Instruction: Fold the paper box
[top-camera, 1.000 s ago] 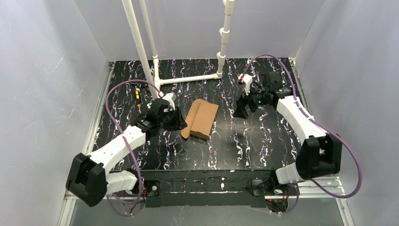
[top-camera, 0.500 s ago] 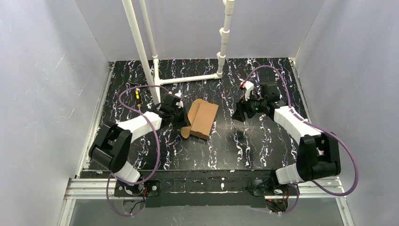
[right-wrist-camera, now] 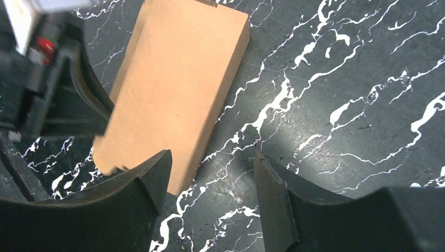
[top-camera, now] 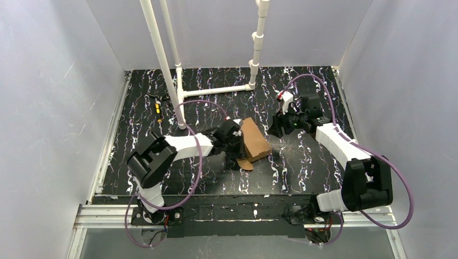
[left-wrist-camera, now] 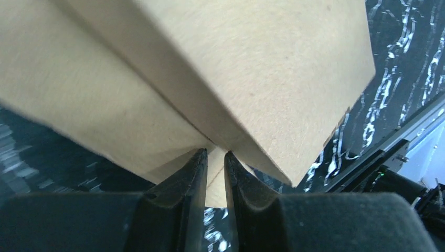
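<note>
The paper box is a brown cardboard carton near the middle of the black marbled table, tilted up, with a rounded flap at its near end. My left gripper is at its left side. In the left wrist view the jaws are pinched almost shut on a cardboard tab under the box's fold. My right gripper hovers open and empty just right of the box. In the right wrist view the box lies ahead to the left, with the left gripper beside it.
A white pipe frame lies across the back of the table, with upright pipes behind the left arm and at the back. Small orange parts sit at the back left. Grey walls enclose three sides.
My left arm has swung right and forward, and the box has gone with it, turning and tilting up toward the right gripper. The right gripper has barely moved.
</note>
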